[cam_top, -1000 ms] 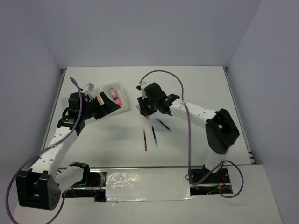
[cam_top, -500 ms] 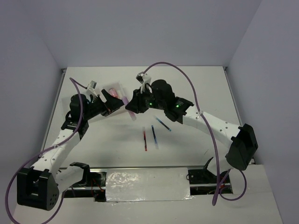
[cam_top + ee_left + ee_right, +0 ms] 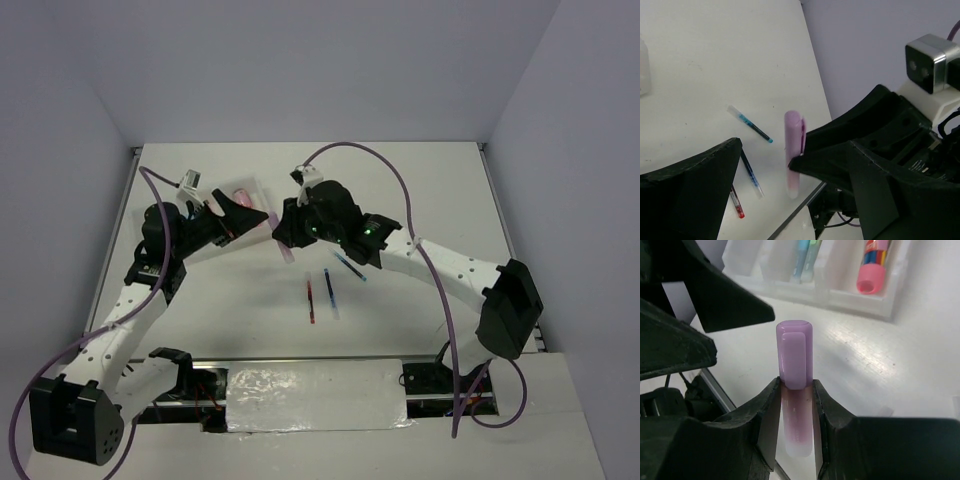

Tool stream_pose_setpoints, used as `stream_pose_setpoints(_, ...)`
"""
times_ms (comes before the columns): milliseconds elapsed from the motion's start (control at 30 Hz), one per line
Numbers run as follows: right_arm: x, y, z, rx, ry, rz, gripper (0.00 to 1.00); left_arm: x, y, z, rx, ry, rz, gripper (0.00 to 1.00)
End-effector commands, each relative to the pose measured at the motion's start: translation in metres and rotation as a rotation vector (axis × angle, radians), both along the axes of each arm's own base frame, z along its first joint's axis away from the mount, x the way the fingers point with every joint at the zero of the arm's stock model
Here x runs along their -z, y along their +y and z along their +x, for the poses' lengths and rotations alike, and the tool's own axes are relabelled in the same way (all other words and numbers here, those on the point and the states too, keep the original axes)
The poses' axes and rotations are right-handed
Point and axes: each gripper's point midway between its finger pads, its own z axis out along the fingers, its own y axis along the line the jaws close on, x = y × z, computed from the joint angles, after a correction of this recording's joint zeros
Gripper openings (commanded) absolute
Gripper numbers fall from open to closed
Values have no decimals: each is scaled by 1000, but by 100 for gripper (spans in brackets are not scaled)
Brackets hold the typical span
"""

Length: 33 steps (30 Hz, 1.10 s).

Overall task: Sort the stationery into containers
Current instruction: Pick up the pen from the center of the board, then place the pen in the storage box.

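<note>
**A:** Grippers, quick?

**B:** The right gripper (image 3: 796, 390) is clamped on the lilac highlighter (image 3: 795, 352). Both fingers pinch the barrel just below the cap, and the cap end points twd the tray (image 3: 840, 299). The left gripper (image 3: 765, 154) has its jaws spread wide w/ nothing in them.

**A:** Where's the highlighter vs the tray?

**B:** Just beside it, off the tray's near side, towards the right arm. In the left wrist view it shows btw the left gripper's two fingers, w/ a fingertip of the right gripper overlapping it. Can't tell if its lower end meets the table (image 3: 420, 190).

**A:** Rest of the stationery?

**B:** Inside the tray there's a pink marker (image 3: 872, 270) in one compartment. A blue highlighter (image 3: 802, 255) and a green highlighter (image 3: 813, 255) share the compartment next to it. The red pen (image 3: 311, 302), dark pen (image 3: 328, 284) and blue pen (image 3: 350, 267) lie flat on the table. They're on the tray's near side, further out than the highlighter and not touching each other.

**A:** What's hard to see?

**B:** From the top, the left arm covers most of the tray, so only a corner and the marker's pink end peek out. The right wrist view cuts the tray off at the frame's upper edge, so the contents show as stubs only. The third compartment looks empty. The highlighter's lower barrel still shows plainly btw the fingers.
</note>
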Motion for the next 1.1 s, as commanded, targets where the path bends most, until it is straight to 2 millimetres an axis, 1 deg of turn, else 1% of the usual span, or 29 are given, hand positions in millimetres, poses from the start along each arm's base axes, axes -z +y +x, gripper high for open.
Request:
stream_pose_setpoints(0, -23, 21, -14, -62, -37, 50, 20, -29, -3, 3, 14, -110, -20, 98)
stream_pose_setpoints(67, -30, 28, -21, -91, -49, 70, 20, -25, -4, 5, 20, -97, -17, 96)
stream_pose_setpoints(133, -39, 35, -25, -113, -62, 85, 20, -21, -6, 5, 29, -89, -16, 91)
stream_pose_setpoints(200, -44, 41, -28, -123, -71, 96, 21, -17, -7, 5, 38, -77, -20, 87)
stream_pose_setpoints(233, -45, 42, -27, -120, -76, 98, 21, -14, -8, 4, 43, -72, -23, 85)
stream_pose_setpoints(300, -45, 45, -22, -104, -72, 100, 21, -14, -10, 4, 53, -69, -34, 77)
stream_pose_setpoints(333, -44, 46, -20, -94, -71, 100, 21, -13, -11, 2, 60, -66, -38, 72)
stream_pose_setpoints(367, -46, 47, -15, -66, -72, 103, 22, -13, -12, 1, 64, -66, -44, 62)
stream_pose_setpoints(400, -38, 49, -10, -51, -62, 91, 22, -14, -12, 2, 65, -72, -46, 55)
stream_pose_setpoints(433, -42, 52, -6, -41, -65, 94, 23, -15, -13, 1, 68, -79, -48, 48)
stream_pose_setpoints(467, -42, 54, -3, -25, -60, 93, 23, -16, -13, 0, 73, -81, -50, 36)
stream_pose_setpoints(500, -27, 55, 5, 1, -43, 56, 23, -16, -13, 0, 73, -79, -49, 30)
stream_pose_setpoints(533, -33, 59, 10, 14, -51, 63, 24, -19, -14, 0, 75, -85, -46, 24)
stream_pose_setpoints(567, -33, 60, 14, 28, -54, 57, 25, -19, -12, 3, 64, -88, -33, 11)
stream_pose_setpoints(600, -30, 62, 16, 29, -50, 49, 27, -13, -10, 3, 54, -63, -16, 6)
stream_pose_setpoints(633, -29, 65, 18, 25, -50, 45, 37, -17, -8, 6, 39, -61, 0, 2)
stream_pose_setpoints(667, -28, 63, 20, 25, -56, 36, 48, -13, 1, 15, -19, -66, 57, 0)
stream_pose_setpoints(700, -24, 55, 25, 70, -61, 10, 73, -7, 10, 22, -74, -42, 114, 0)
stream_pose_setpoints(733, -22, 40, 27, 124, -57, -3, 100, 5, 24, 26, -121, 41, 229, 0)
stream_pose_setpoints(767, -19, 24, 34, 181, -61, -21, 100, 11, 39, 34, -195, 85, 303, 0)
stream_pose_setpoints(800, -16, 7, 39, 238, -65, -41, 100, 32, 72, 52, -359, 166, 429, 0)
stream_pose_setpoints(833, -11, -13, 35, 277, -46, -45, 100, 31, 93, 53, -429, 231, 526, 0)
stream_pose_setpoints(867, -7, -27, 35, 309, -39, -58, 100, 37, 113, 56, -514, 291, 596, 0)
stream_pose_setpoints(900, -2, -45, 37, 349, -28, -81, 100, 57, 143, 65, -642, 382, 718, 0)
stream_pose_setpoints(933, 3, -63, 33, 382, -32, -101, 100, 50, 154, 71, -685, 399, 761, 2)
stream_pose_setpoints(967, 5, -73, 31, 394, -31, -111, 100, 51, 164, 77, -718, 422, 792, 3)
stream_pose_setpoints(1000, 8, -80, 28, 394, -30, -120, 100, 69, 172, 88, -732, 481, 837, 3)
stream_pose_setpoints(1033, 21, -87, 21, 377, -24, -153, 100, 58, 181, 102, -761, 474, 825, 4)
stream_pose_setpoints(1067, 15, -93, 16, 370, -34, -141, 100, 61, 186, 107, -764, 496, 847, 5)
